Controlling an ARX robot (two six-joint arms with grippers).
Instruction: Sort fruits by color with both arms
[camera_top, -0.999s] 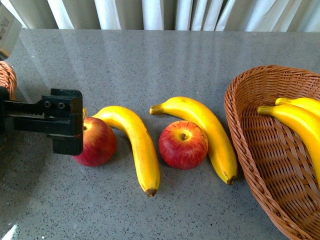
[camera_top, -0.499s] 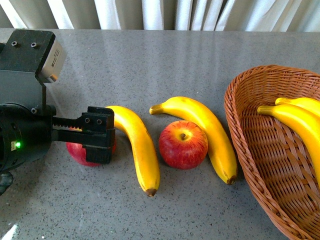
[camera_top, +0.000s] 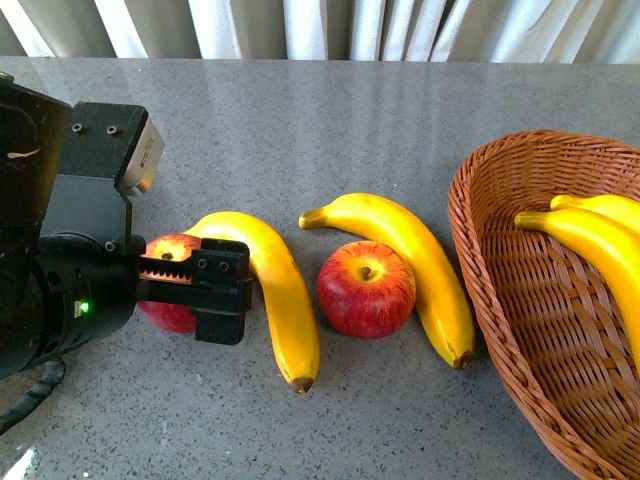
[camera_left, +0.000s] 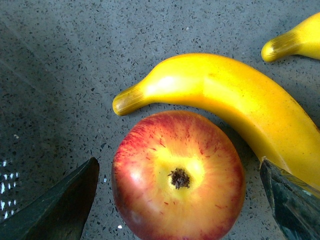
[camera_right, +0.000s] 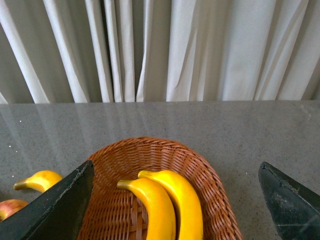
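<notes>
Far counter (camera_top: 330, 130) is open to the curtain (camera_top: 330, 28), and the near strip is open too. Left apple (camera_left: 177, 177) has bare counter on its left. Left banana (camera_top: 285, 300) hugs its far and right side, so the slot there is tight for a left gripper (camera_left: 175, 210) finger. Narrow gap from that banana to middle apple (camera_top: 366, 290), which touches right banana (camera_top: 425, 265). In the basket (camera_top: 468, 250), two bananas (camera_top: 590, 240) fill the right side and the near-left weave is free.

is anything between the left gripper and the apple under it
Nothing sits between them: in the left wrist view the apple lies bare between the open fingers of the left gripper. The only crowding is the banana close beside the apple. One finger hangs right at its edge and may catch there.
</notes>
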